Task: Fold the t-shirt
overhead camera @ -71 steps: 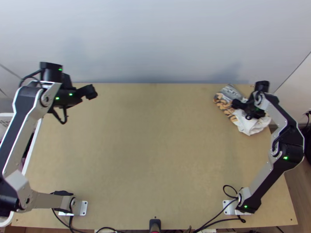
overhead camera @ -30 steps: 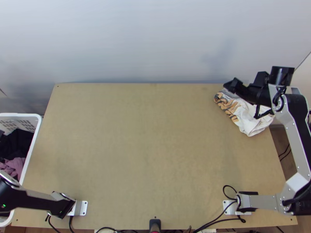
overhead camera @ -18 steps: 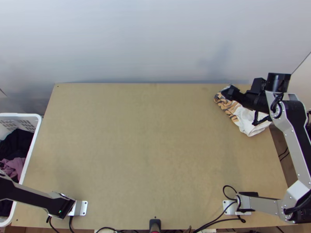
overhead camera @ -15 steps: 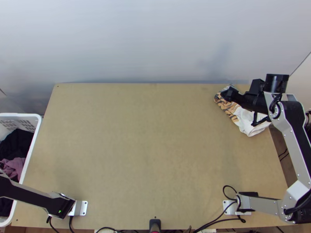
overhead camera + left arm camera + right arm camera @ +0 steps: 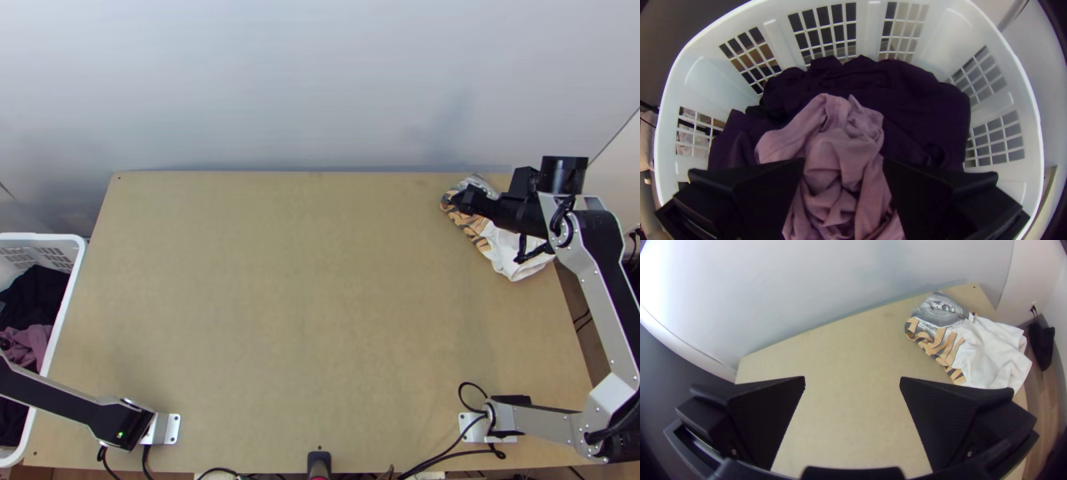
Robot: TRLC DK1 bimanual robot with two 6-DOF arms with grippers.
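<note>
At the table's back right corner lies a white t-shirt with an orange and grey print, bunched in a small heap. Above it in the top view hangs my right gripper, covering part of the cloth. My right gripper stands open in its wrist view, nothing between its fingers, with the t-shirt lying beyond them. Over the laundry basket is my left gripper, its fingers wide apart above a bunched pink garment; whether they touch it I cannot tell.
The white basket stands off the table's left side, holding dark cloth and the pink garment. A pale wall rises behind the wooden table. Cables lie along the near edge.
The left arm has swung from above the table's back left to the basket. My right gripper first lifted off the t-shirt, then sank a little; the cloth stays in the corner.
</note>
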